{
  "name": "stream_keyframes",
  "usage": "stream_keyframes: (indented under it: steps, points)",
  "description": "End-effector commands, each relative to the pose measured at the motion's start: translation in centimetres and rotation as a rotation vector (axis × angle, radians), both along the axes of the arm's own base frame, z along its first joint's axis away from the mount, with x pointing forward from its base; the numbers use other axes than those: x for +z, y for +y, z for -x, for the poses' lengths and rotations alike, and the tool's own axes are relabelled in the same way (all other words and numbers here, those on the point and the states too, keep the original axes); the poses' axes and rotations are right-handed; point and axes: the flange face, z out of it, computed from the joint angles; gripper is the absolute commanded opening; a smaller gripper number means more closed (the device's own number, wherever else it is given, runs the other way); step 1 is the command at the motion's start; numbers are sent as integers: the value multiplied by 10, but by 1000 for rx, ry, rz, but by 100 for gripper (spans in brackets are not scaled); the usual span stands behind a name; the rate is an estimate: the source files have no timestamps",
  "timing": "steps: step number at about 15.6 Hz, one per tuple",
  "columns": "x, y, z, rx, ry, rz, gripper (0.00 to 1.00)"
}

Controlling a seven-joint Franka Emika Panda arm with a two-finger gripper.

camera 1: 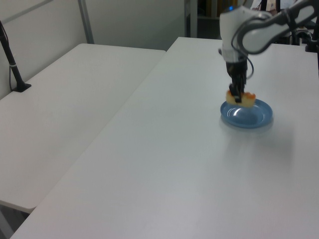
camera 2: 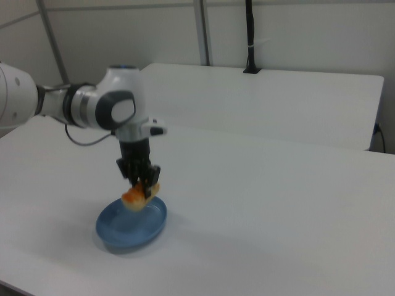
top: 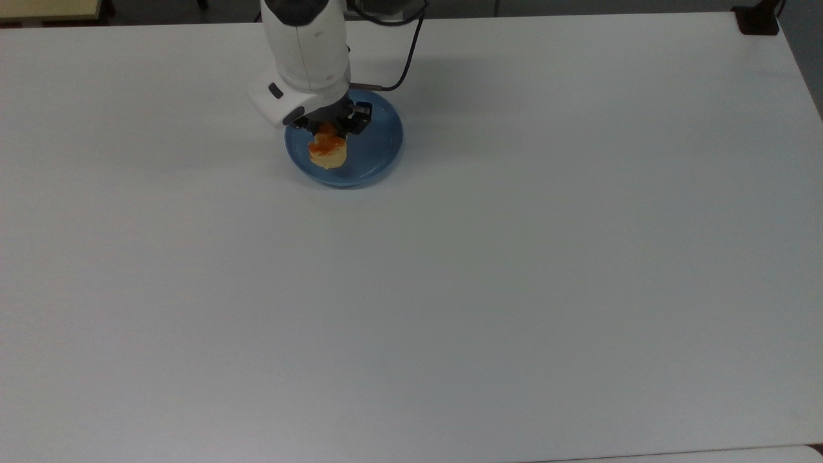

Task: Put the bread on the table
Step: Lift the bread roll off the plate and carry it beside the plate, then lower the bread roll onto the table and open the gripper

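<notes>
- Here the claw (camera 1: 238, 95) is pointing straight down from the white arm and clenching the bread (camera 1: 240, 96) between its two dark fingers, which are pinching the bun across its middle.
- The bread, pale tan with orange glazed patches on top, is hanging in the air just above the blue plate (camera 1: 255, 116), clear of the plate's surface in the left view and in the right view (camera 2: 137, 198).
- In the top view the bread (top: 327, 152) is showing over the plate's half toward the top view's left, partly tucked under the claw (top: 330, 125).
- The blue plate (top: 379, 145) is sitting flat on the tabletop (top: 450, 289), and its shallow dish (camera 2: 133, 228) is holding nothing; the glossy inside is showing bare beneath the lifted bun.
- A black cable (top: 406, 61) is looping from the arm down past the plate's far rim.
- A second white table (camera 1: 65, 99) is standing beside the tabletop (camera 1: 164, 164) on the left view's left, with a black post (camera 1: 12, 62) at its far edge.
</notes>
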Motion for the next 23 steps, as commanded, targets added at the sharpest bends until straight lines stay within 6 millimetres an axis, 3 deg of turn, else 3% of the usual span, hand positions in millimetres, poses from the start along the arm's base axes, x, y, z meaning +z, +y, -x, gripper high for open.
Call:
stream_keyframes:
  steps: [1, 4, 7, 12, 16, 17, 20, 21, 23]
  points:
    - [42, -1, -47, 9, -55, -13, 42]
    - [51, -3, -95, -19, -94, -21, 47]
    - [33, 9, -115, 6, -124, -4, 47]
    - [-1, 31, -136, 50, -217, 37, 47]
    - [-15, 46, -139, 76, -226, 35, 49]
    - [-17, 47, -139, 73, -225, 35, 64]
    - [-18, 47, -143, 68, -251, 35, 81]
    - [-16, 47, -143, 66, -253, 34, 96]
    - [-7, 47, -142, 62, -261, 31, 100]
